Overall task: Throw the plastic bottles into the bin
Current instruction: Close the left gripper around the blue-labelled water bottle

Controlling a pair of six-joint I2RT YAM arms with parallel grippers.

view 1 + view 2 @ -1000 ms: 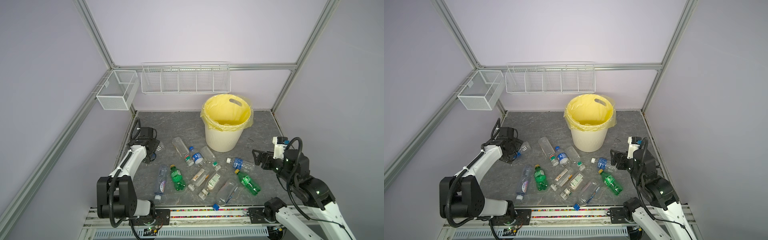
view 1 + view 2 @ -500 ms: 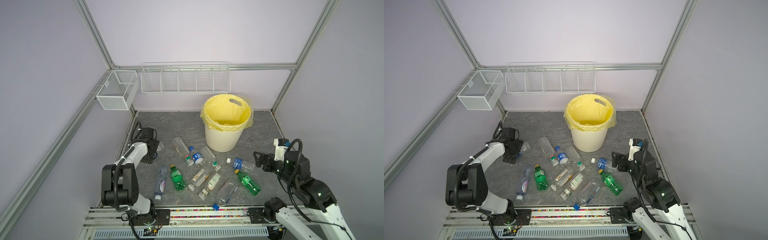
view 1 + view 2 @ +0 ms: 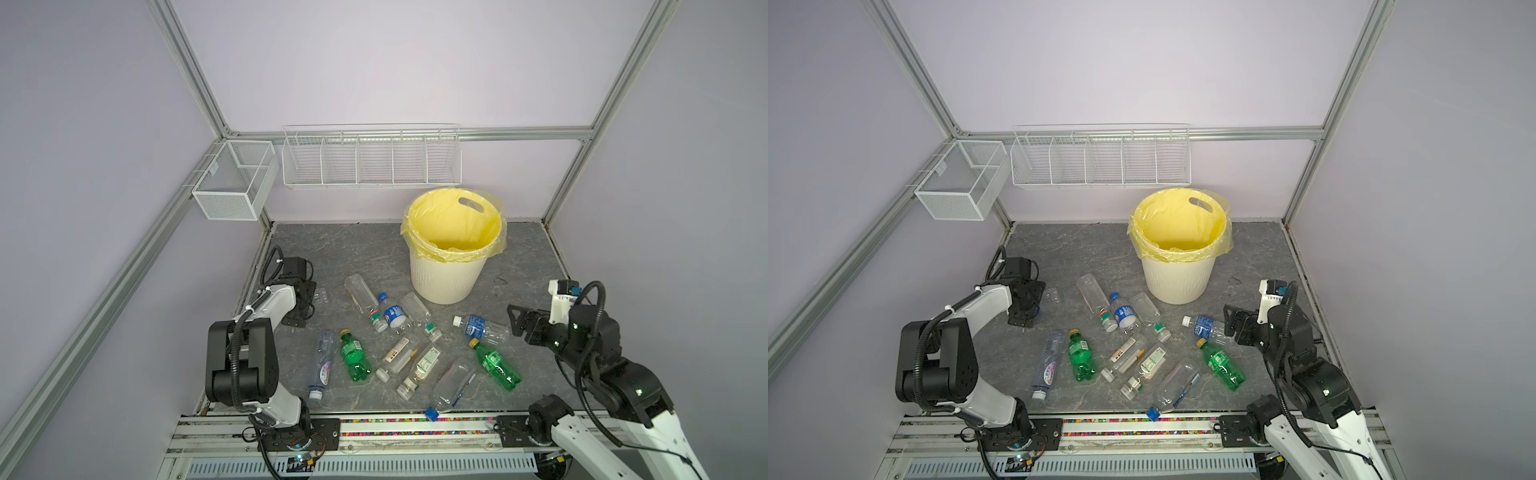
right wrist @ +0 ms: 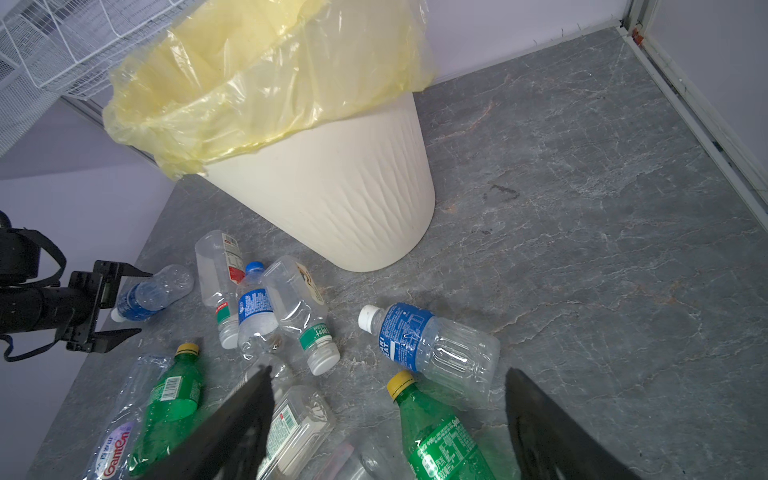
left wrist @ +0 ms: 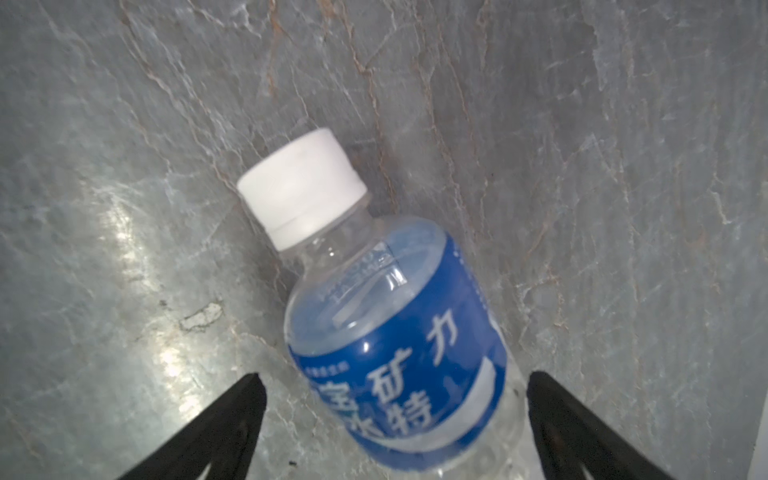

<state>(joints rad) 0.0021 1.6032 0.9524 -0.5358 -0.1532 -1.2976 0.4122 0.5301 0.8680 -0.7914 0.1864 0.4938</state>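
Grasp stage: the left gripper (image 5: 395,376), jaws apart, straddles a white-capped blue-labelled bottle (image 5: 386,299) lying on the table (image 3: 374,249), well apart from the bin (image 3: 442,278); closing should follow, the right gripper (image 4: 388,370) likewise spread, empty.

You see the cream ribbed, yellow-lined bin (image 3: 442,282) standing upright at the back, and the bottles (image 3: 354,361) lying on their sides before it, mostly clear, two green, one white-capped bottle (image 5: 395,332) apart at left.
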